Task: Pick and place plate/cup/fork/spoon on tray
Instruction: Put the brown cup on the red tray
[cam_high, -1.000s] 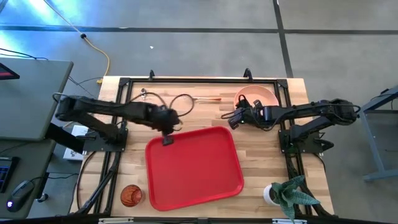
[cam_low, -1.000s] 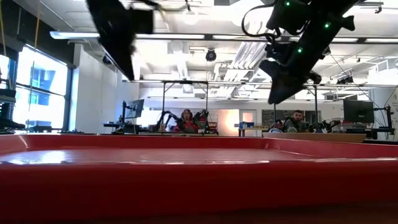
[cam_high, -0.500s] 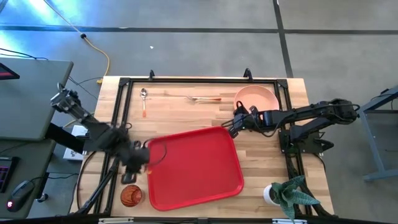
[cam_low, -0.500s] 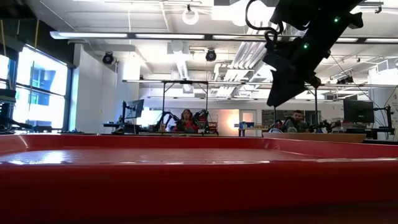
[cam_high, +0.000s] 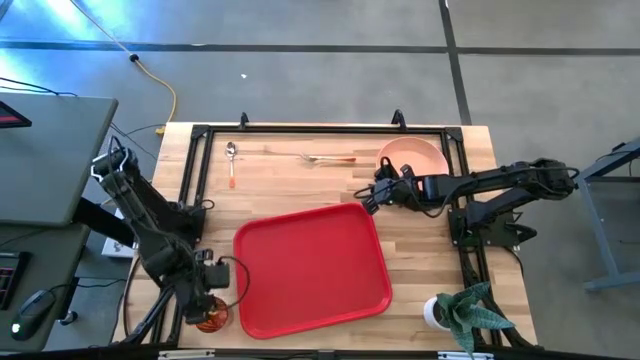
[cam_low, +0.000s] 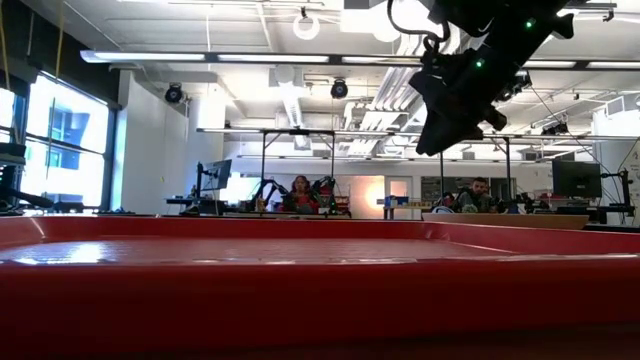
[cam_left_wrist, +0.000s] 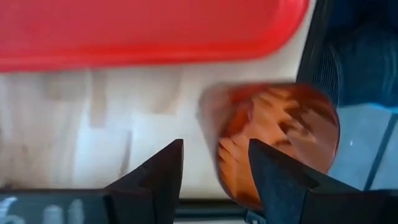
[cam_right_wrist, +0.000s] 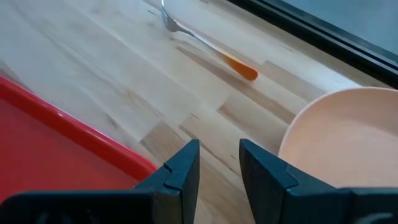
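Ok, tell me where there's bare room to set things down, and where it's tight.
The red tray holds nothing, so its whole floor is free. Bare wood runs between the spoon and the tray's far rim. It is crowded at the plate, where the right claw hovers by the fork, and at the cup, under the left claw.

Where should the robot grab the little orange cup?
Probably by its round wall, coming down from above. The cup stands on the table just off the tray and its near left corner, with the left gripper open over it, so one finger could go inside the rim and one outside.
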